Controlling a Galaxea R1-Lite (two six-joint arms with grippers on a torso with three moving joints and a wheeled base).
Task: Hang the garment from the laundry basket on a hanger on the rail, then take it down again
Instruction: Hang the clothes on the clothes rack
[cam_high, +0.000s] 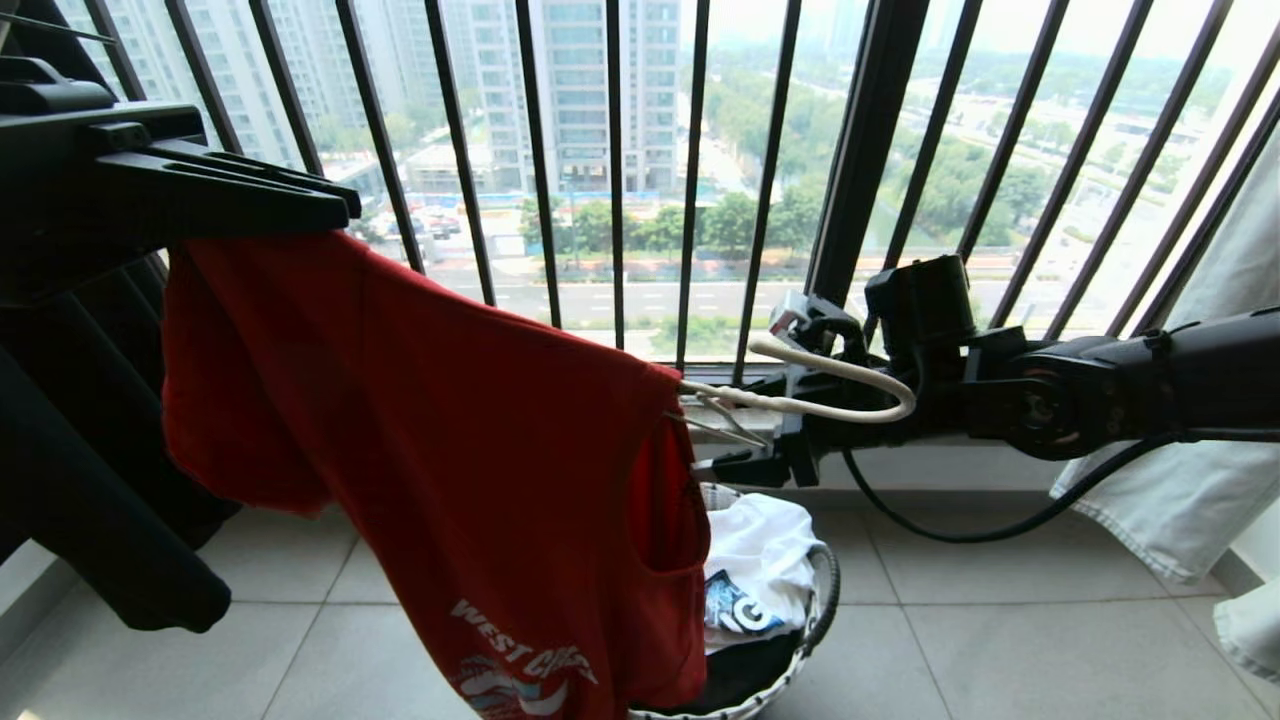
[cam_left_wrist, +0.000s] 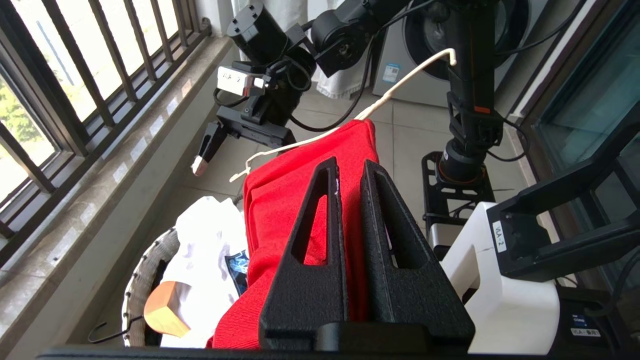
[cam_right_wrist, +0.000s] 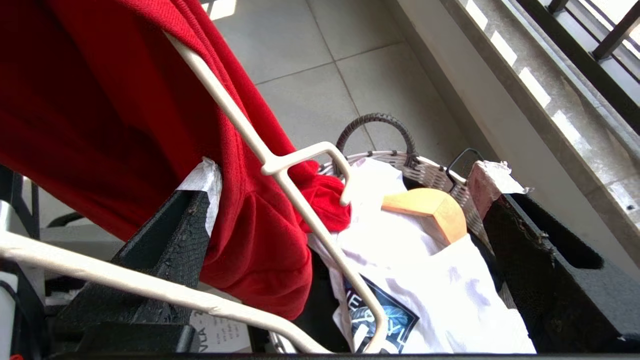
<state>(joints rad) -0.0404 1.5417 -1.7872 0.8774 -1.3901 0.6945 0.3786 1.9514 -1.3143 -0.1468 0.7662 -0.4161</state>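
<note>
A balcony with pale floor tiles (cam_high: 1000, 640) runs along a stone sill under dark window bars (cam_high: 615, 170), towers and trees beyond (a washing machine (cam_left_wrist: 425, 45) stands at the far end). The garment (cam_high: 430, 440), red with "WEST" lettering, hangs above the floor, one edge pinched in the left gripper (cam_left_wrist: 350, 175), whose jaws are pressed together on the cloth. The hanger (cam_high: 830, 385), off-white, is partly threaded into it. The right gripper (cam_right_wrist: 345, 210) stands spread wide around the hanger's rods. Below sits the laundry basket (cam_high: 825, 590), holding a white printed garment (cam_high: 755, 560) and a tan wooden hanger (cam_right_wrist: 430, 207).
</note>
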